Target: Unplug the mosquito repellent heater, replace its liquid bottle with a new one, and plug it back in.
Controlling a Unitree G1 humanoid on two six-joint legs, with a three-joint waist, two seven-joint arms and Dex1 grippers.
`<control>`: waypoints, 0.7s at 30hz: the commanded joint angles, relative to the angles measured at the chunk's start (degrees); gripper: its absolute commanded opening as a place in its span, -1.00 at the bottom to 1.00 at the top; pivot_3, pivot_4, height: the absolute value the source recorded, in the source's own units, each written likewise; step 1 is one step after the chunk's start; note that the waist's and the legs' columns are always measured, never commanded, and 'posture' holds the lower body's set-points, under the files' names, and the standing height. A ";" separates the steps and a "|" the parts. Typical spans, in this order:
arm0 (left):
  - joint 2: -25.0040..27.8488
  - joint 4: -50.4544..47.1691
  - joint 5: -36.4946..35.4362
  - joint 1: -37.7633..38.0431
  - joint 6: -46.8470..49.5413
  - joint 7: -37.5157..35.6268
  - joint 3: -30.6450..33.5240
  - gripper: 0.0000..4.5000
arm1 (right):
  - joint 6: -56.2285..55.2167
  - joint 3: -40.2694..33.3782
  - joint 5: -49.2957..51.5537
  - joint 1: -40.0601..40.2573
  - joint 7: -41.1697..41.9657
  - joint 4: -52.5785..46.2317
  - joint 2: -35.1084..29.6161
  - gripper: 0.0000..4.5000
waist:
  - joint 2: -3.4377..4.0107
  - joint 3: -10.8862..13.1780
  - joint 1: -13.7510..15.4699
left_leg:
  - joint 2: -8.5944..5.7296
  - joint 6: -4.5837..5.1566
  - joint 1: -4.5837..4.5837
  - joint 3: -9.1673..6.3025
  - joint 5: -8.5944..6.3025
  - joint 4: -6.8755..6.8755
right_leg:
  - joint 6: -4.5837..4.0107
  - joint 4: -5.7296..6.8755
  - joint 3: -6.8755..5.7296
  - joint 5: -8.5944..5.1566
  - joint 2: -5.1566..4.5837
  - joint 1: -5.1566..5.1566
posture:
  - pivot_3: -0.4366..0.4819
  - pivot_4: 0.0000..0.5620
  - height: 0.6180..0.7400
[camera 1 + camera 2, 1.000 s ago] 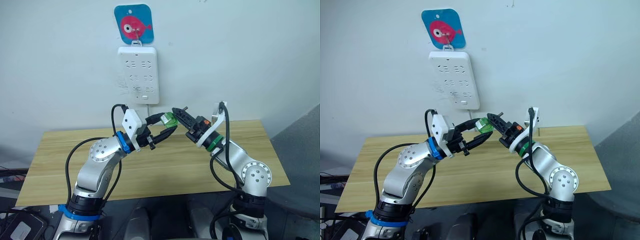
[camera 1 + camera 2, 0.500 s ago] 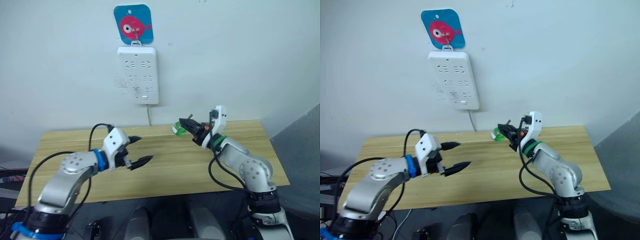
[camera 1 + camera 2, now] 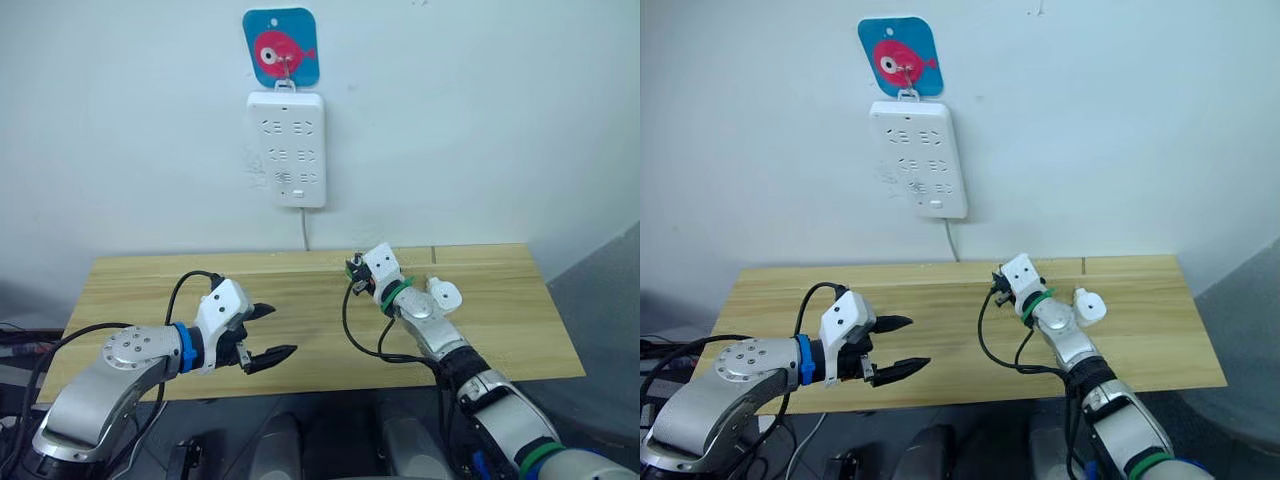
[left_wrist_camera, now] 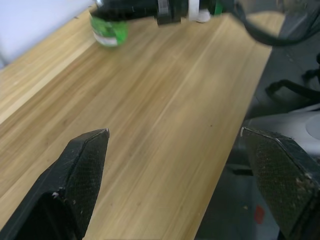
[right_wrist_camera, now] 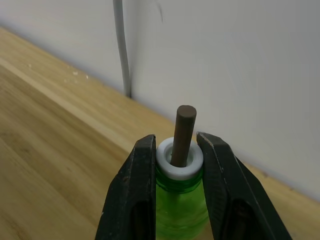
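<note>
A green liquid bottle with a white collar and a brown wick stands upright low over the back of the wooden table. My right gripper is shut on its neck. The same bottle is seen far ahead in the left wrist view. The mosquito repellent heater, small, white and rounded, lies on the table just right of my right forearm. My left gripper hovers open and empty over the table's front left, well apart from the bottle.
A long white power strip hangs on the wall below a blue fish hook plate; all the sockets I can see are empty. Its white cable runs down behind the table. Bare wood lies between the two grippers.
The left gripper let go of the bottle and drew back low to the front left. The right gripper carried the bottle down to the back of the table. The camera has shifted.
</note>
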 commanded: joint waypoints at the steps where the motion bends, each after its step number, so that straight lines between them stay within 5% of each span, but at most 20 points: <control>1: -0.64 -2.16 -0.33 0.63 -1.32 0.93 1.89 1.00 | -3.85 -3.94 0.13 -1.45 0.99 4.45 0.30 -0.62 | 0.00 0.00 0.17 | 0.00 0.00 0.00 0.01 0.00 0.01 | 0.00 0.00 0.01 0.00 -0.01 0.01 | 0.07 -0.30 0.75; 3: -1.01 -2.03 -0.19 0.88 -1.78 1.13 2.06 1.00 | -4.58 -5.68 0.66 -1.40 2.52 5.70 0.59 -0.62 | 0.00 0.00 0.27 | -0.01 0.00 0.01 0.01 0.00 0.02 | -0.01 0.00 0.00 0.01 -0.02 0.02 | 0.06 -0.29 0.75; 8: -2.88 -1.48 -0.24 2.10 -3.51 2.67 3.21 1.00 | -4.94 -9.15 3.48 0.86 7.72 0.52 1.12 0.14 | 0.01 0.00 0.33 | 0.00 -0.01 0.08 0.00 0.00 0.02 | -0.02 0.06 0.00 0.02 -0.01 0.06 | 0.02 -0.28 0.75; 14: -6.86 -1.65 0.78 9.16 -7.56 6.33 8.20 1.00 | 2.54 -7.50 4.49 9.64 13.52 -22.64 -1.51 0.98 | 0.04 0.02 0.30 | 0.02 -0.01 0.07 -0.01 0.00 0.01 | -0.03 0.07 0.01 0.02 -0.02 0.05 | -0.01 -0.25 0.75; 21: -14.72 1.63 0.85 21.96 -15.33 9.86 16.57 1.00 | 25.79 1.11 8.77 18.55 26.38 -60.07 -12.30 0.98 | 0.06 0.06 0.33 | 0.02 0.00 0.09 -0.03 -0.01 0.03 | -0.03 0.03 0.02 0.01 -0.03 0.09 | -0.01 -0.19 0.75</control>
